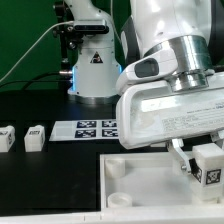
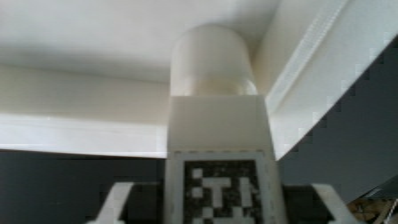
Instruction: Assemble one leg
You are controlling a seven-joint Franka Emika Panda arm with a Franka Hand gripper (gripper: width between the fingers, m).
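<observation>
White leg (image 1: 207,166) held over the tray (image 1: 128,172)
Gripper (image 1: 203,152) is clenched on the leg's tagged block end, leaving the rounded end free and aimed at the tray, apparently so it can go into a corner socket; the leg hangs above the tray's edge on the exterior view's right, and I cannot tell whether it touches. The socket beneath is hidden by the leg, the tray's corner is cut off, and wrist-view blur hides the finger contact
</observation>
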